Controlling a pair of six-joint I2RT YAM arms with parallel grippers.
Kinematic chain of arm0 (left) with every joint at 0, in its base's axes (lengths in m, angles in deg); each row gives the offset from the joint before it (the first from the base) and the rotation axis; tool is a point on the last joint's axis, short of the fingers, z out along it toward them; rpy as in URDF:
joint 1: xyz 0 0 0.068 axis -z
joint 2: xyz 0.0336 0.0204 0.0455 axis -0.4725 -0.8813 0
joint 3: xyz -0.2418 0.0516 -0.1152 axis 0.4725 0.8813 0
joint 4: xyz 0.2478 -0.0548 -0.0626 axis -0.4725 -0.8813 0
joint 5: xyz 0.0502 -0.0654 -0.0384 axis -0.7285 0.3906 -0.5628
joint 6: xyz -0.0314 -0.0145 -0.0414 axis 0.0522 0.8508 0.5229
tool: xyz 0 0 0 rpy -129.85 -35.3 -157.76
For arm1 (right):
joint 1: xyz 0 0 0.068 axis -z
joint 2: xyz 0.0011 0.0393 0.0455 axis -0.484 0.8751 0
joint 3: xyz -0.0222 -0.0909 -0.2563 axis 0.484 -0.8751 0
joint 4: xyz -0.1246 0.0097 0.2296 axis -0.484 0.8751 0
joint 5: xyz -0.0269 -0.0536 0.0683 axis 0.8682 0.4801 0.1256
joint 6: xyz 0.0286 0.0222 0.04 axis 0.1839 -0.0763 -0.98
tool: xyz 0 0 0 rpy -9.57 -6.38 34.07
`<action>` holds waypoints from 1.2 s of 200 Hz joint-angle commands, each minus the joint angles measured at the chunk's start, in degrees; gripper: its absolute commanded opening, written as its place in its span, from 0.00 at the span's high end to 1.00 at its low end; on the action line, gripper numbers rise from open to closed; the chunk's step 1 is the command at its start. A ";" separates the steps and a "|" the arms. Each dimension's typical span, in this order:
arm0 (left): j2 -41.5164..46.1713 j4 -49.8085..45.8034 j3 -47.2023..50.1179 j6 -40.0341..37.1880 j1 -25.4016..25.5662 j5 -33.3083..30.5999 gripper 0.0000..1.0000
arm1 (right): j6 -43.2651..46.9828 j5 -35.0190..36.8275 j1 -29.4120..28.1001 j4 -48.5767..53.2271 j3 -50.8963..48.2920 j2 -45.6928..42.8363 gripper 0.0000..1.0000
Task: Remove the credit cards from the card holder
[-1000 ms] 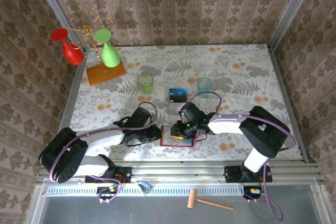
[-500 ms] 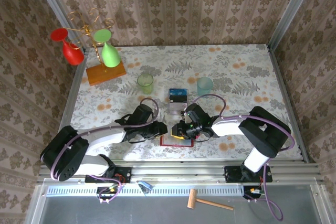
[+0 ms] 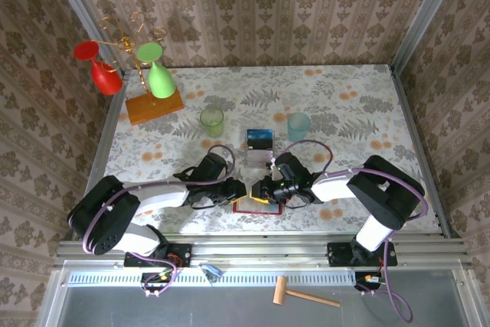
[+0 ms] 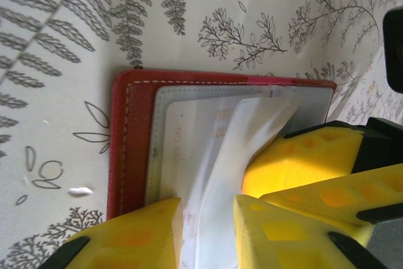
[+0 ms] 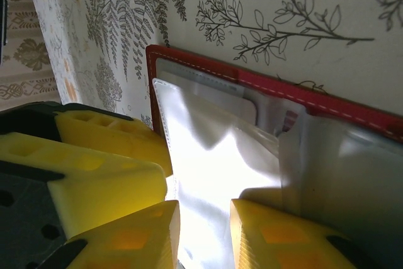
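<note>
**Card holder** (image 3: 253,207): red, lying open on the floral surface (image 3: 352,97) near its front edge, under the two grippers.

**Top view.**
- The left gripper (image 3: 240,189) and right gripper (image 3: 259,188) meet nose to nose over the holder, nearly touching.
- Both arms reach inward from their bases, with the forearms low and close to the surface.
- The dark blue card (image 3: 259,138) lies flat beyond the holder, apart from it.
- The pale card (image 3: 256,157) lies just nearer, between the blue card and the grippers.
- A green cup (image 3: 212,121) and a pale blue cup (image 3: 299,123) flank the blue card.
- A glass stand (image 3: 153,105) on an orange base sits far left.

**Left wrist view.**
- This view adds the white stitching along the holder's edge.
- A clear inner pocket (image 4: 252,124) is lifted off the holder.
- The pocket runs down between the left gripper's yellow fingers (image 4: 145,237), which are part open around it.
- A pale sheet with faint print (image 4: 179,155) lies in the pocket beneath; whether it is a card cannot be told.
- The right gripper's fingers enter from the right.

**Right wrist view.**
- The same clear pocket appears bright and crumpled.
- It lies between the right gripper's own fingers (image 5: 271,237).
- The left gripper's fingers press in just beside them on the left.
</note>
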 commanded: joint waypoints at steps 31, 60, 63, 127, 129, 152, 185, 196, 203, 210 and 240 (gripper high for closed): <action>-2.12 2.49 -1.83 1.09 0.81 1.57 0.78 | -0.26 1.67 0.83 1.98 -2.07 1.84 0.72; -2.39 3.24 -2.00 1.28 0.96 1.81 0.81 | -0.36 1.70 0.82 1.86 -2.24 1.13 0.72; -2.39 3.25 -2.00 1.33 1.01 1.81 0.81 | -0.41 1.63 0.80 1.88 -2.23 1.07 0.72; -1.82 5.60 -1.83 1.98 1.00 2.60 0.82 | 1.62 3.95 0.80 10.02 0.32 -7.34 0.70; -1.79 5.61 -1.83 1.98 1.03 2.56 0.82 | 1.78 4.10 0.80 10.64 0.42 -7.76 0.70; -1.34 5.91 -2.28 1.98 1.10 2.78 0.81 | 3.73 6.00 0.96 16.65 1.69 -11.96 0.70; -1.33 6.24 -3.35 1.98 1.22 3.40 0.81 | 6.79 9.47 2.18 26.46 3.22 -18.43 0.69; -1.34 6.30 -3.82 1.98 1.46 3.62 0.79 | 7.77 10.59 2.83 29.77 3.59 -20.30 0.69; -1.42 6.24 -4.14 1.91 1.61 3.75 0.77 | 8.38 11.24 3.22 31.74 3.81 -21.28 0.69; -1.52 6.18 -4.53 1.80 1.67 3.88 0.75 | 8.92 11.81 3.70 33.54 4.04 -22.33 0.68; -2.65 6.24 -6.37 1.68 2.43 4.55 0.70 | 10.31 12.92 5.80 38.25 3.67 -26.05 0.68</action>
